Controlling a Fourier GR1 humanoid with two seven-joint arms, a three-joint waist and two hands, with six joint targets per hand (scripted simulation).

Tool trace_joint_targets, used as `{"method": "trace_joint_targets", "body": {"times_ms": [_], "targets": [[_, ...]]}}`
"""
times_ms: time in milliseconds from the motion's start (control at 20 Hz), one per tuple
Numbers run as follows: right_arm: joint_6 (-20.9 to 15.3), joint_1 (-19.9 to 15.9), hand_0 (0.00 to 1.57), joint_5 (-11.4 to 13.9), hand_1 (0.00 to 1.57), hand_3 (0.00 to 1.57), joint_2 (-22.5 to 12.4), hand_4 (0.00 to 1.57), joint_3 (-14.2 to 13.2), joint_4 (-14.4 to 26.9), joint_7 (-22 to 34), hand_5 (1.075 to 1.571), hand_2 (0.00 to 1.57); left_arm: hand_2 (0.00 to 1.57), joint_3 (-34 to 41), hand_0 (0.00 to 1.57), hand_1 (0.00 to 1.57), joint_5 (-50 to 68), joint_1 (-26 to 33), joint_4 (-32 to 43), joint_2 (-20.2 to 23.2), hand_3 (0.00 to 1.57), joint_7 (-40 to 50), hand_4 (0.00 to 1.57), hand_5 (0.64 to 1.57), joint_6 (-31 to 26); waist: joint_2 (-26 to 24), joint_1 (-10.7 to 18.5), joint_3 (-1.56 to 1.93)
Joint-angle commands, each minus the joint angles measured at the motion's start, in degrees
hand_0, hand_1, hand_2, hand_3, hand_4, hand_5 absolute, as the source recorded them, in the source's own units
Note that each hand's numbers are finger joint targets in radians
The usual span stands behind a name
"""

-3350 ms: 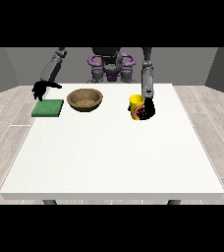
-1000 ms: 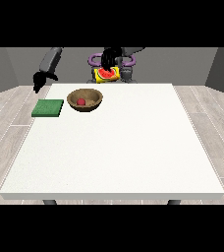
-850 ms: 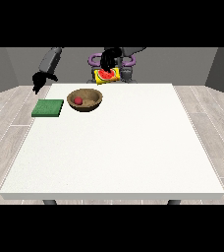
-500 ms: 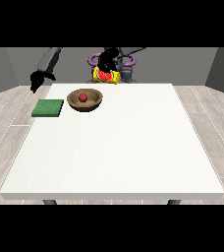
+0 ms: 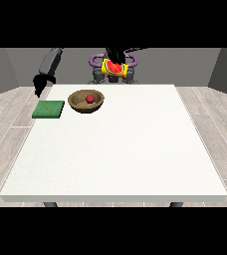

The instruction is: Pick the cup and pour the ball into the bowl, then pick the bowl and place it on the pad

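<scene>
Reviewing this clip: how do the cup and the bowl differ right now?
The cup is yellow with a red pattern; the bowl is brown. The cup is held in the air, lying on its side, in the hand near the view's middle; the bowl stands upright on the table. The bowl holds the red ball.

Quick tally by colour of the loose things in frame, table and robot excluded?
Red: 1, the ball
Brown: 1, the bowl
Green: 1, the pad
Yellow: 1, the cup, held above the table's far edge
Total: 4
</scene>
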Motion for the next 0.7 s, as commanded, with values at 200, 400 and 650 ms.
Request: {"method": "trace_joint_targets", "body": {"times_ms": [200, 400, 650], "targets": [[2.12, 3.02, 0.0, -2.59, 0.0, 0.28, -2.04, 0.7, -2.29, -1.49, -1.62, 1.562, 0.35, 1.57, 15.4, 1.55, 1.55, 18.43, 16.01, -4.61, 6.77, 1.46, -9.65, 1.01, 1.523, 14.31, 5.0, 6.81, -0.33], [-0.15, 0.71, 0.0, -4.42, 0.0, 0.26, -2.66, 0.72, -4.22, -3.12, -1.51, 1.557, 0.36, 1.14, 18.07, 1.31, 1.31, 29.86, 25.95, -4.3, 1.82, 0.83, -18.48, 1.37, 1.571, 19.87, 12.34, 10.44, -0.62], [-1.76, -0.64, 0.0, -7.4, 0.0, 0.24, -3.18, 0.69, -7.1, -3.55, -0.69, 1.546, 0.39, 1.1, 24.69, 1.28, 1.28, 47.1, 29.85, -6.6, 1.53, 0.75, -35.3, 1.42, 1.567, 20.82, 16.79, 15.79, -0.37]]}}
